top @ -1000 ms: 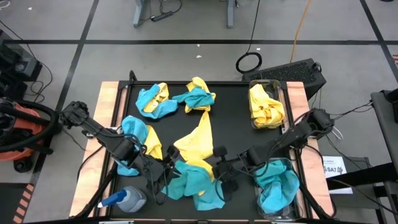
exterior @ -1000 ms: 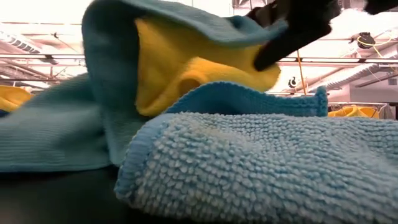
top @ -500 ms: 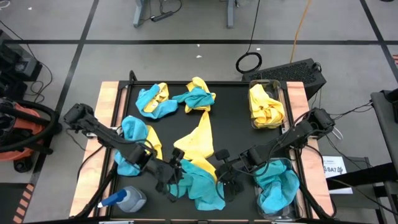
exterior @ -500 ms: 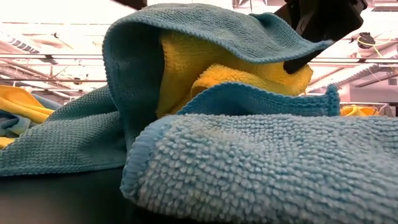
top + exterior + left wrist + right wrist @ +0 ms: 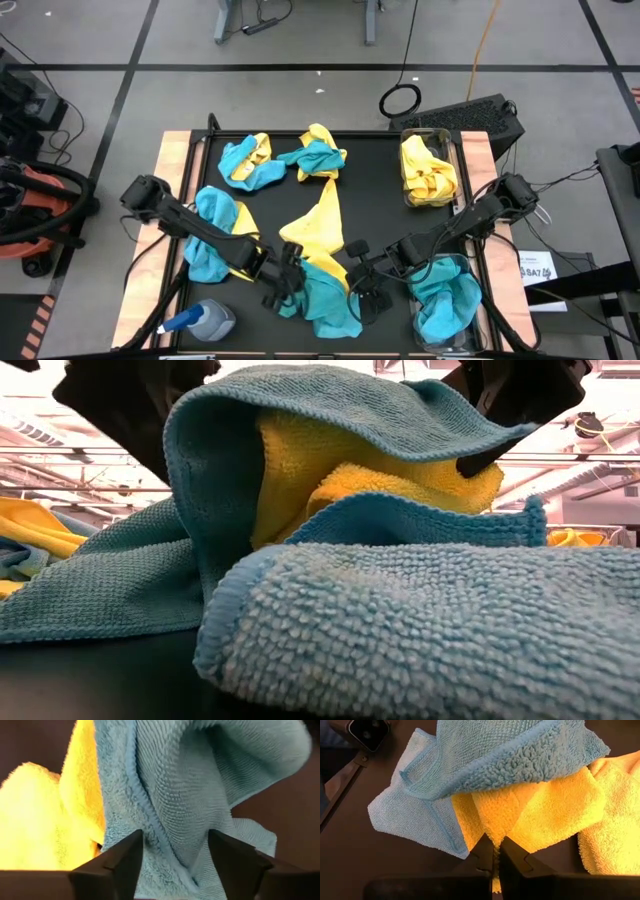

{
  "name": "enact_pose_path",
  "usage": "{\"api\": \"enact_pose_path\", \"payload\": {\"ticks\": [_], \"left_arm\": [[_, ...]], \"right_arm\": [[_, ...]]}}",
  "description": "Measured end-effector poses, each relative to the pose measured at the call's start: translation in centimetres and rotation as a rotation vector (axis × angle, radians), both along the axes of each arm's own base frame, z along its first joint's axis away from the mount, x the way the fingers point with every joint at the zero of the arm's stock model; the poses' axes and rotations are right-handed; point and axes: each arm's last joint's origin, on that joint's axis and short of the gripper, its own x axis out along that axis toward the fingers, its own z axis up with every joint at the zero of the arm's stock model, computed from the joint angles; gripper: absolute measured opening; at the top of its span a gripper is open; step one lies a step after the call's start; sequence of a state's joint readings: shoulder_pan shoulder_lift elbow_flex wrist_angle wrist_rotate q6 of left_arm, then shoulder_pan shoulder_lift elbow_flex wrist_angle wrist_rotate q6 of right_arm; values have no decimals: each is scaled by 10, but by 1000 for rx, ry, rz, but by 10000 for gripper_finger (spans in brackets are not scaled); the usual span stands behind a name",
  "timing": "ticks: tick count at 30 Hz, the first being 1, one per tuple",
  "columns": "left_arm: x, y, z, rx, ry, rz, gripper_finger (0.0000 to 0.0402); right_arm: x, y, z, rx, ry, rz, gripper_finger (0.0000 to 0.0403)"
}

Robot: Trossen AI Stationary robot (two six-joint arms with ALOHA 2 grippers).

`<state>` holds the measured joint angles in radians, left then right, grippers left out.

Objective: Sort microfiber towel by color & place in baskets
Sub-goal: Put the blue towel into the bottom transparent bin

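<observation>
Near the table's front middle, a teal towel (image 5: 325,300) lies draped over a yellow towel (image 5: 540,815). My right gripper (image 5: 360,287) is shut on the yellow one from the heap's right. My left gripper (image 5: 287,285) is open at the heap's left, its fingers on either side of a raised teal fold (image 5: 185,810). I cannot tell whether they touch it. Two clear baskets stand at the right edge. The far one (image 5: 405,190) holds yellow towels, the near one (image 5: 470,275) teal ones. More mixed towels (image 5: 245,160) lie on the mat. My right gripper pinches a fold of the yellow towel (image 5: 495,837) between its two fingers, under the draped teal towel. The fingers slant down from the table's right. The yellow cloth stands raised in the low view (image 5: 330,460), the teal layer arched over it, with both towels' lower parts on the table.
A spray bottle (image 5: 200,322) lies at the near left corner. A long yellow towel (image 5: 320,225) stretches across the mat's middle. Teal and yellow heaps sit at the left (image 5: 215,240) and the far middle (image 5: 318,155). Another teal towel (image 5: 420,650) fills the low view's foreground.
My left gripper has come down and toward the table's right, up to the teal towel on the front heap, and now shows at the low view's top left. The raised teal and yellow folds settled a little early on and have since kept still.
</observation>
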<state>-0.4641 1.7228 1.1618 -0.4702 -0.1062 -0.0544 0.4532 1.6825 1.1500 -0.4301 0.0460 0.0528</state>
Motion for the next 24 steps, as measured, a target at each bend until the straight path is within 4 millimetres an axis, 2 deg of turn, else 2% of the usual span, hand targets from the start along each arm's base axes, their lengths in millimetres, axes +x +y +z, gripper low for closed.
{"api": "enact_pose_path", "payload": {"ticks": [3, 8, 9, 14, 24], "left_arm": [[1, 0, -3, 28, 3, 6, 168], [-5, 3, -3, 53, 51, 5, 30], [-6, 4, -1, 54, 51, 6, 17], [-15, 8, 11, 86, 97, 28, 13], [-38, 12, 80, 101, 15, 59, 3]], "right_arm": [[0, 0, 0, 0, 0, 0, 2], [0, 0, 0, -1, 0, 0, 2], [0, 0, 0, -1, 0, 0, 2], [0, -1, 0, -5, -2, -7, 2], [0, -1, 2, 1, -4, -25, 2]]}}
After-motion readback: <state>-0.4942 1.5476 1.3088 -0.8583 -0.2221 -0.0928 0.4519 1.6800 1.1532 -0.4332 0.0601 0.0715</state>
